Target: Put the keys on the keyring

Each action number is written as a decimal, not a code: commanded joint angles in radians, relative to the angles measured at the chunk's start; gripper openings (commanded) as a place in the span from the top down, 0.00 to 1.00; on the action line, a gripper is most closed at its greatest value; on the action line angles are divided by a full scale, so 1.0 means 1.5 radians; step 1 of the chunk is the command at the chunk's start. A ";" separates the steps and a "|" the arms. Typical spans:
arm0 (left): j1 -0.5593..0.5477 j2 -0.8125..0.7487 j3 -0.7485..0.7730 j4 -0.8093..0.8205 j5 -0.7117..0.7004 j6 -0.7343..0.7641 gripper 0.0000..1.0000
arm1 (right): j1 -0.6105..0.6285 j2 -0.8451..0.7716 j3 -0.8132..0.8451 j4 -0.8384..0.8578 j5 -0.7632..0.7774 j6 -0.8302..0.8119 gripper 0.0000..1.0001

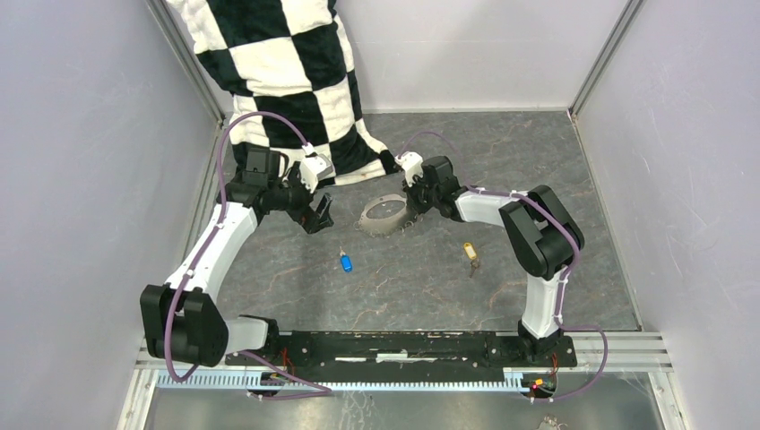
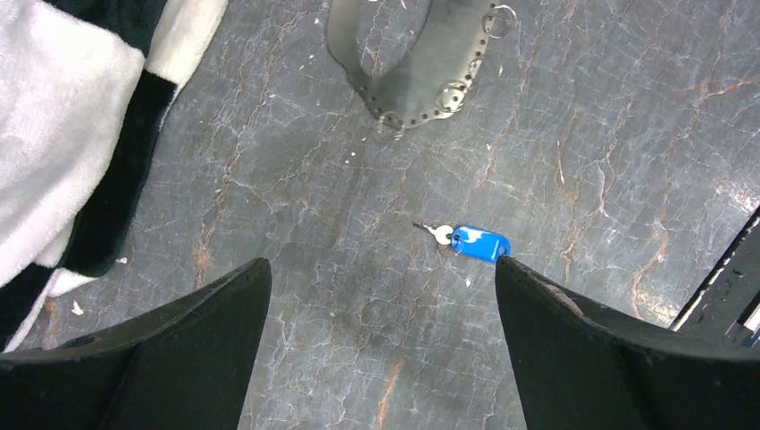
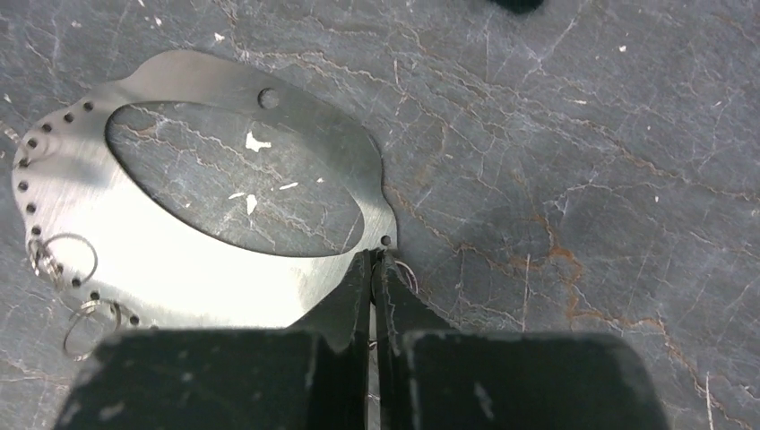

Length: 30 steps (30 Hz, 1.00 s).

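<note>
The keyring (image 1: 384,215) is a flat silver oval band with punched holes and small split rings, lying mid-table. My right gripper (image 1: 414,202) is shut on its right edge; in the right wrist view the fingertips (image 3: 375,262) pinch the band's rim (image 3: 179,260) beside a small wire ring. The blue-headed key (image 1: 346,262) lies on the table in front of the keyring. The yellow-headed key (image 1: 470,253) lies to its right. My left gripper (image 1: 318,213) is open and empty, hovering left of the keyring. The left wrist view shows the blue key (image 2: 479,243) near my right fingertip, the keyring (image 2: 430,81) beyond and the gripper (image 2: 381,269) open.
A black-and-white checkered cloth (image 1: 278,72) hangs over the back wall onto the table behind my left arm, and shows at the left of the left wrist view (image 2: 72,116). Grey walls enclose the table. A black rail (image 1: 403,345) runs along the near edge.
</note>
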State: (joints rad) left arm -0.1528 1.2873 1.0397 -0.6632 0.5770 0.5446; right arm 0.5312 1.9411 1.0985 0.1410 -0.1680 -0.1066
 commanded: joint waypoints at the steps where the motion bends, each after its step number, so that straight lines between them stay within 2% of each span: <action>1: -0.004 -0.022 0.000 -0.007 0.006 0.031 0.00 | -0.004 -0.013 0.010 0.014 -0.036 0.019 1.00; 16: -0.040 -0.041 0.030 -0.007 0.032 0.064 0.00 | 0.017 -0.182 -0.049 0.065 -0.203 0.102 1.00; 25: -0.123 -0.074 0.084 -0.100 0.061 0.163 0.00 | 0.068 -0.288 -0.053 0.026 -0.309 0.137 1.00; 30: -0.164 -0.119 0.095 -0.102 0.106 0.189 0.03 | 0.099 -0.338 -0.051 0.014 -0.360 0.176 1.00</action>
State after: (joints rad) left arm -0.3542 1.1736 1.1294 -0.7887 0.6472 0.7380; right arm 0.6514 1.5131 1.0073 0.1577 -0.6064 0.1028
